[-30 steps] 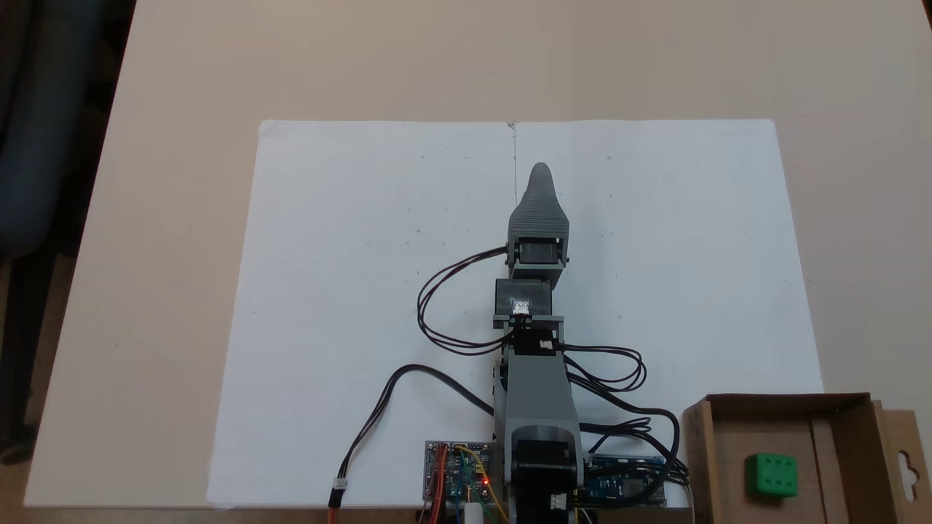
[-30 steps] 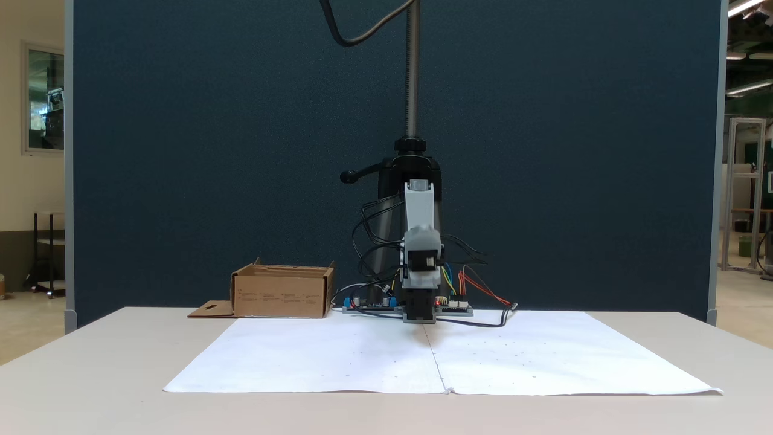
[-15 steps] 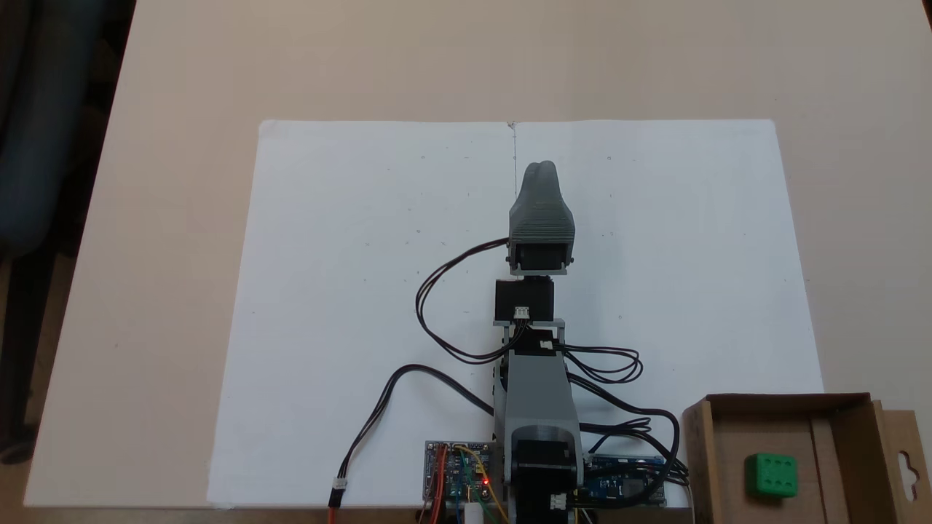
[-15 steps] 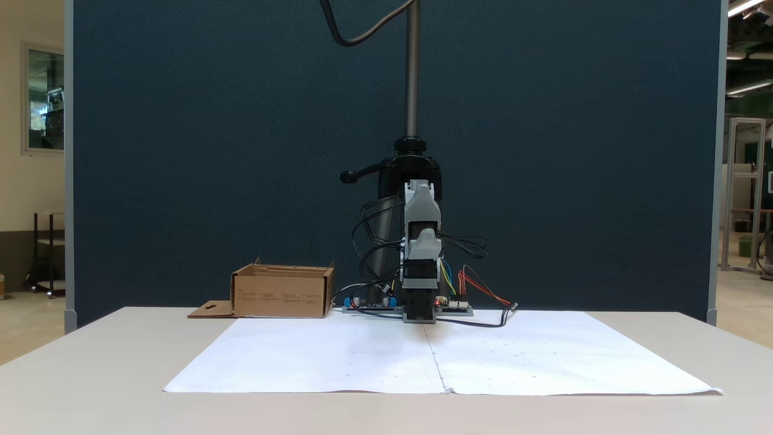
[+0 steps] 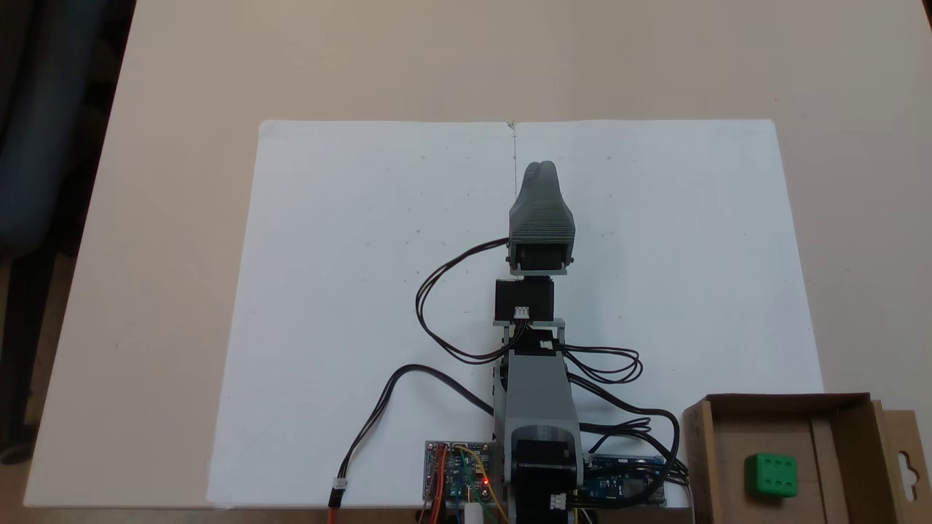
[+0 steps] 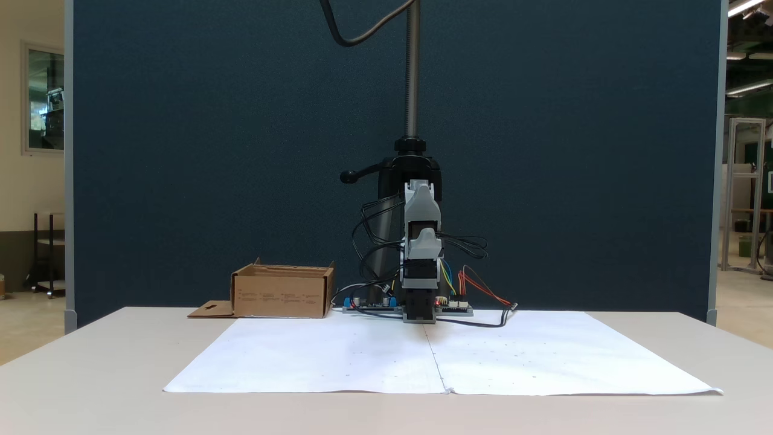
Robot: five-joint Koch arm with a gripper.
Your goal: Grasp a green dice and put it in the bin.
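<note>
You have a beige table (image 5: pixel 182 218) with a large white paper sheet (image 5: pixel 349 255) on it, and I take this sheet as the landmark for all places. In the fixed view from the front, a dark blue partition wall (image 6: pixel 211 151) stands behind the table, and at both sides of it you see a bright room with ceiling lights. A metal pole (image 6: pixel 412 66) rises behind the arm's base.

The arm (image 5: pixel 537 393) stands at the near edge of the sheet in the fixed view from above and reaches along the middle crease of the sheet. The gripper (image 5: pixel 541 169) is above the sheet, near its far edge. At its tip you see two rounded ends side by side with only a thin notch between, the claw is only partly open, and it holds nothing.

The bin (image 5: pixel 703 444) sits at the sheet's lower right corner in the view from above. The green dice (image 5: pixel 771 475) lies inside on the bin's floor, well apart from the gripper.

The view from above lets you look into the bin and see the dice. The front view gives you only the outer wall of the bin (image 6: pixel 282 296) and its flap lying flat on the table beside it; there the gripper points toward the camera and the tips can be told apart.
</note>
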